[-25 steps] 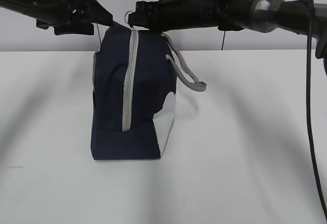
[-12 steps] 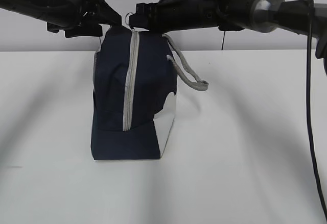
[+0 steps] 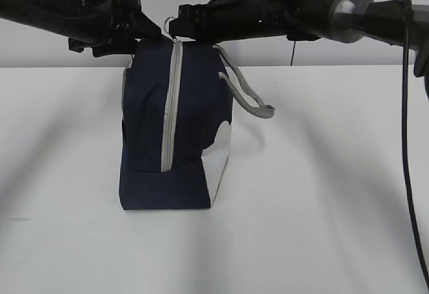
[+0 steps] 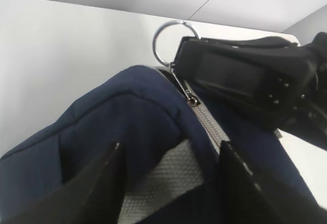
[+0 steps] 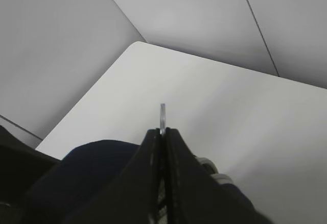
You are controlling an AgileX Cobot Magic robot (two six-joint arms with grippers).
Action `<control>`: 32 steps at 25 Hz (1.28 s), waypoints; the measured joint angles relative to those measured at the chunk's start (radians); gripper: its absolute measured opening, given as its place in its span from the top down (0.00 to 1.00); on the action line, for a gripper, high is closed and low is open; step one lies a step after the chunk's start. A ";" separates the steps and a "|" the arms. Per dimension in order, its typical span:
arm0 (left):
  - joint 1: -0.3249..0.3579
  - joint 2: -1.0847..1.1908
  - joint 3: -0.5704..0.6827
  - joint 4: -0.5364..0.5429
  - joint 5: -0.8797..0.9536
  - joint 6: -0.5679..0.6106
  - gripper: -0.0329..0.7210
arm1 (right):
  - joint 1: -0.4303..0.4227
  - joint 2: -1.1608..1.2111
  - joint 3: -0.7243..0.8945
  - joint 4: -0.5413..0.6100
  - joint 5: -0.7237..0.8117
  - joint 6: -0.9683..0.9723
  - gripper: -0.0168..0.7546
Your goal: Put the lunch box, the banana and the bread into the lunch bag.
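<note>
The navy lunch bag (image 3: 174,126) stands upright on the white table (image 3: 322,173), its grey zipper (image 3: 169,106) running down the facing side and shut. My right gripper (image 3: 179,18) reaches across from the right and is shut on the zipper's ring pull (image 5: 162,113) at the bag's top; the ring (image 4: 171,39) sticks out past its fingertips. My left gripper (image 4: 168,150) comes in from the left with jaws apart, astride the bag's top corner (image 4: 127,112), with navy fabric and grey webbing between the fingers. The lunch box, banana and bread are out of view.
The bag's grey webbing handles (image 3: 249,100) hang off its right side. Both dark arms cross above the table at bag-top height. A black cable (image 3: 405,140) hangs down at the far right. A light wall stands behind the table.
My left gripper has moved right, from beside the bag to astride its top corner, and its jaws have narrowed a little. The right gripper holds the ring pull as before.
</note>
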 joint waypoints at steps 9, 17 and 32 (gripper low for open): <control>-0.009 0.013 0.000 -0.038 -0.008 0.000 0.74 | 0.000 0.000 0.000 -0.002 0.000 0.000 0.97; -0.009 0.013 0.000 -0.046 0.003 0.066 0.93 | -0.005 0.000 -0.024 -0.008 -0.013 0.037 0.97; -0.009 0.011 0.000 -0.082 0.013 0.113 0.94 | -0.084 0.005 -0.147 -0.051 -0.183 0.182 0.97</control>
